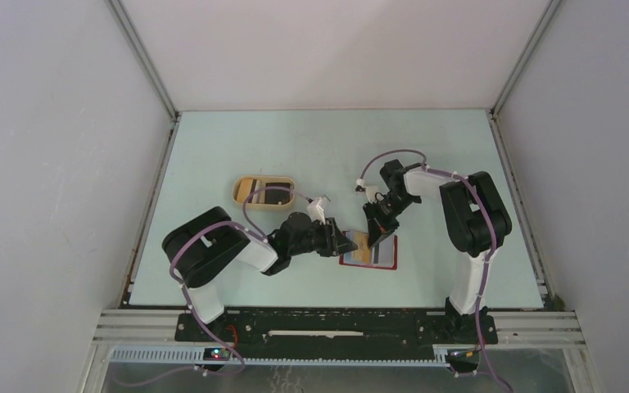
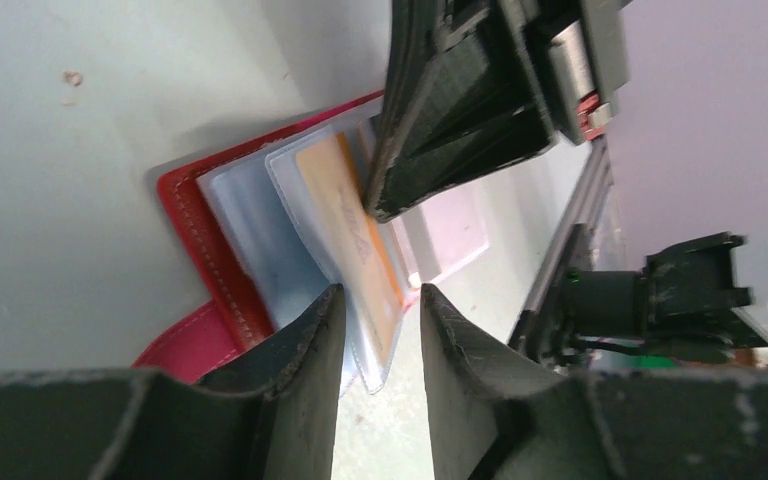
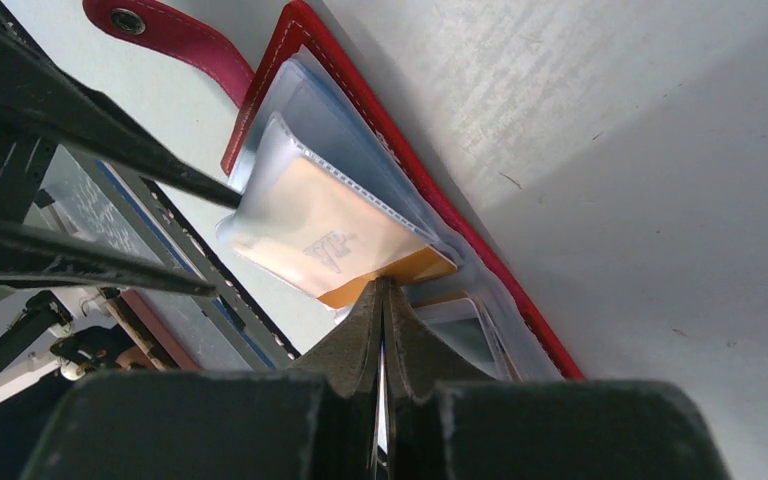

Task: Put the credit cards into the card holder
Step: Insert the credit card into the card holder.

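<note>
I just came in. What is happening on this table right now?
The right claw is shut on an orange card, most of which already sits inside a clear pocket of the open red card holder. The left claw stands open around that pocket's edge.

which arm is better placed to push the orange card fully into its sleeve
Right. The right gripper, shut, meets the card at its exposed edge, in line with the sleeve. The left gripper stands open astride the sleeve's other end, placed to steady, not push.
</note>
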Tool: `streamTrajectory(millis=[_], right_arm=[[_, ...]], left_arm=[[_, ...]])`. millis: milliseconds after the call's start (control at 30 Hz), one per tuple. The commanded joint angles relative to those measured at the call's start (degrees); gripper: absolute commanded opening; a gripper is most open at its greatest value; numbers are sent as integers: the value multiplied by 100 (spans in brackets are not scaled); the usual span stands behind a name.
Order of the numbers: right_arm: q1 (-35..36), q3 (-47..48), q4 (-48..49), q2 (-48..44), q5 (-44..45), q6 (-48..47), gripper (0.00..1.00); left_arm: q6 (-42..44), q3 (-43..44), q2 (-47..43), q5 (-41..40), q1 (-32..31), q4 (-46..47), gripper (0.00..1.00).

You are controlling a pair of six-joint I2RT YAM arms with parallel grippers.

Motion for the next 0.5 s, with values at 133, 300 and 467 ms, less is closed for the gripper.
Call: streamTrajectory(millis=[133, 300, 467], right_arm=[[0, 95, 89, 166, 457, -53, 7], [-29, 95, 79, 171, 459, -59, 7], [-48, 94, 71, 175, 467, -54, 7]], left_arm=[[-843, -296, 400, 426, 332, 1620, 38], [-1099, -223, 701, 615, 337, 1987, 38], [-1088, -289, 689, 519, 359, 1964, 38]])
